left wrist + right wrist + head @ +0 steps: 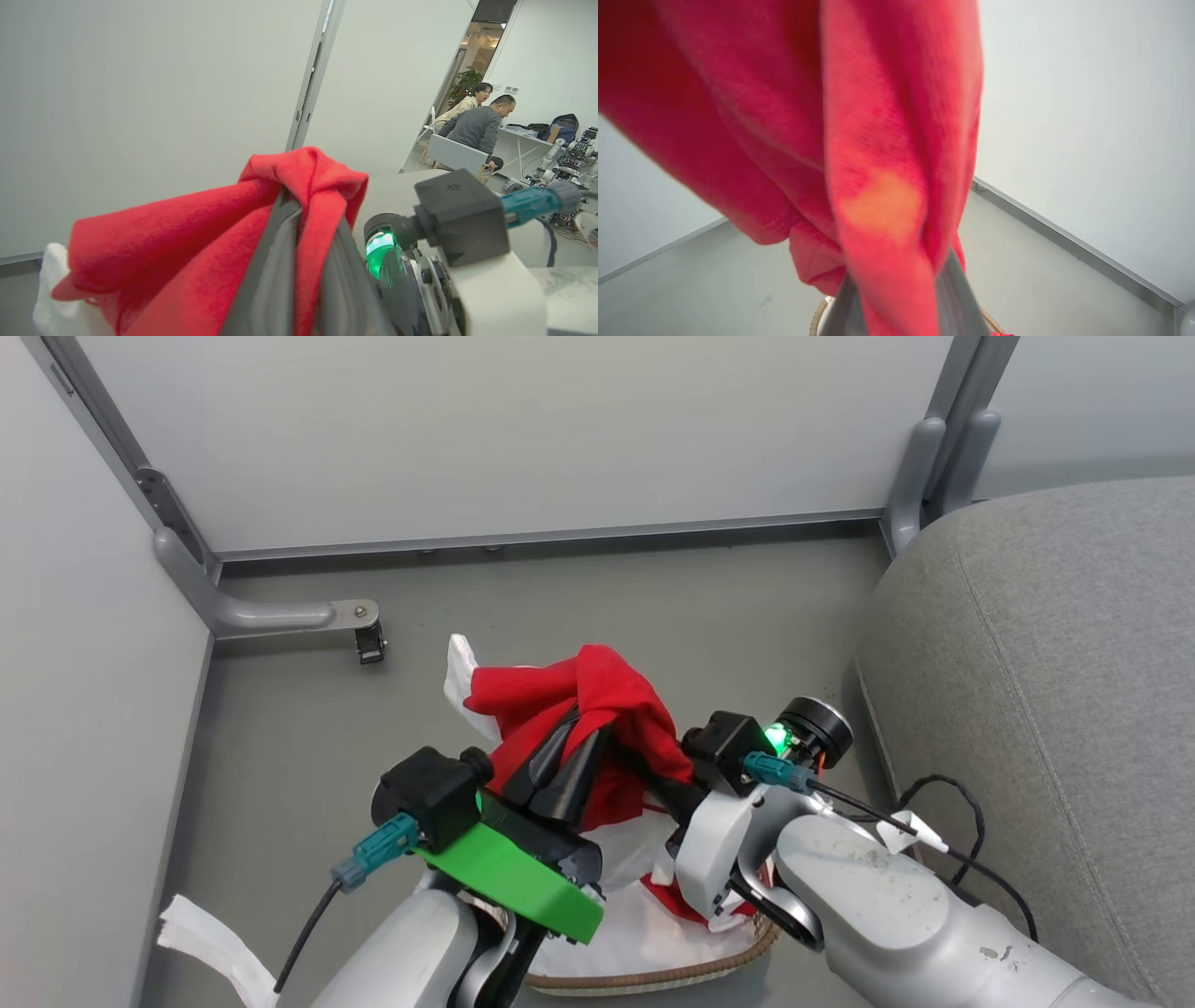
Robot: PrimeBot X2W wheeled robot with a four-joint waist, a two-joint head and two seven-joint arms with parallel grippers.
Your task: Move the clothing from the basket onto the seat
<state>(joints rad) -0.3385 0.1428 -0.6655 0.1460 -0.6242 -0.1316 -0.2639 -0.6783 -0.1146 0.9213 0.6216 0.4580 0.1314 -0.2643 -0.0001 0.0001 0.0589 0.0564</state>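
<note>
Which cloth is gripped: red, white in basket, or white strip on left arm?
The red clothing, pinched by left gripper and right gripper. White cloth lies in the basket; white strip on the left arm.

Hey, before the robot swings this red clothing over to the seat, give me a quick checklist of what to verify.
1. Grip of the left gripper: ok, shut on a fold of the clothing.
2. Grip of the right gripper: ok, fabric pinched between its fingers.
3. Lift out of the basket: cannot tell, red and white fabric lies in it below the arms.
4. Way to the seat: ok, it stands on the right beside the basket.
5. The black cable: cannot tell if it will snag; it loops by the seat's edge.
</note>
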